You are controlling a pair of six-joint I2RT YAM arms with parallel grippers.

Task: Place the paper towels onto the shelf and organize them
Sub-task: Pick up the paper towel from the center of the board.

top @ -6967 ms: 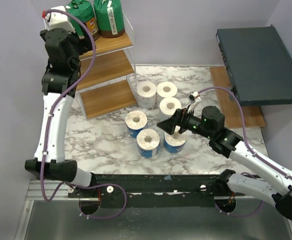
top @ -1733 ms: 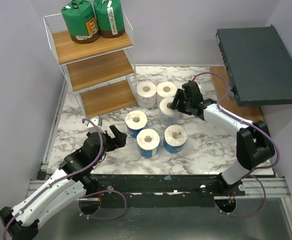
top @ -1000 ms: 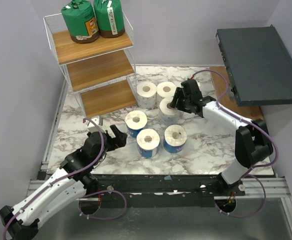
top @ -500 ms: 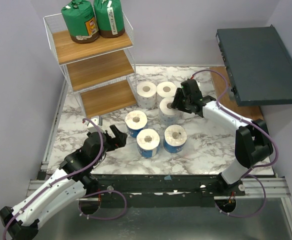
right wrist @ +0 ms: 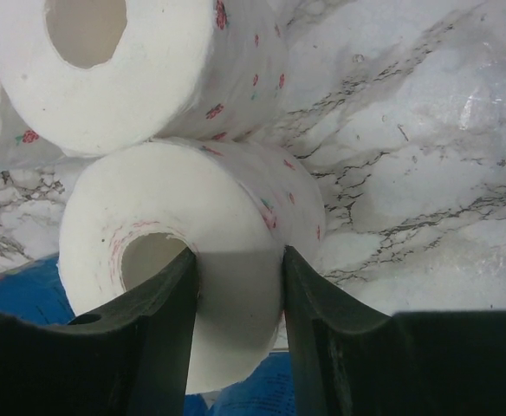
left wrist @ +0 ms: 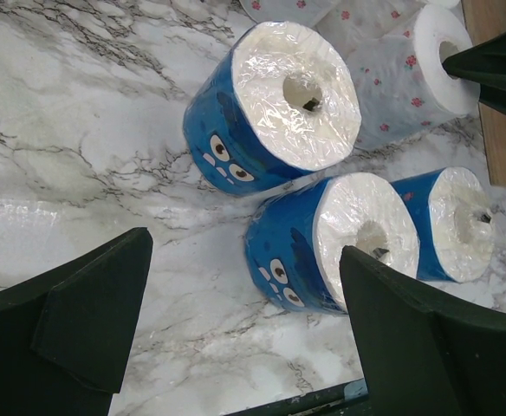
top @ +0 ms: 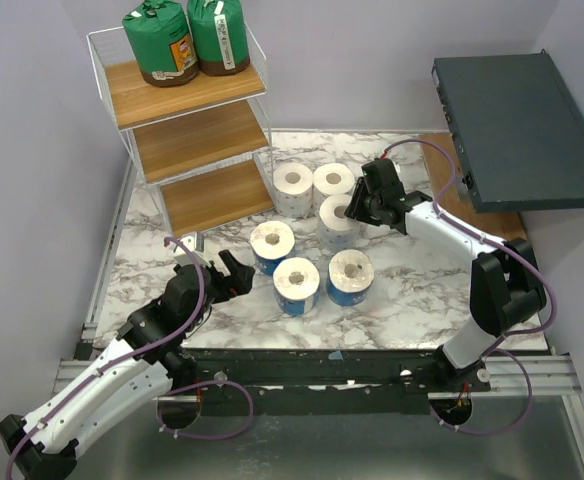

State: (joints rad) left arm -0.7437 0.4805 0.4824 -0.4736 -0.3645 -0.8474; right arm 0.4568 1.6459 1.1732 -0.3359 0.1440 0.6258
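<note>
Three white paper towels and three blue-wrapped ones stand in a cluster on the marble table. My right gripper has closed on the wall of the nearest white roll, one finger inside its core and one outside. The other white rolls stand just behind it. My left gripper hangs open and empty, low over the table, beside the blue rolls. The shelf stands at the back left with two green bags on its top board.
A dark grey flat box sits at the right over a wooden board. The shelf's middle board and bottom board are bare. Walls close in the table on the left and at the back.
My right gripper's jaws have narrowed onto the white roll's wall. The left arm has moved down and sideways, and all the rolls have stayed where they were.
</note>
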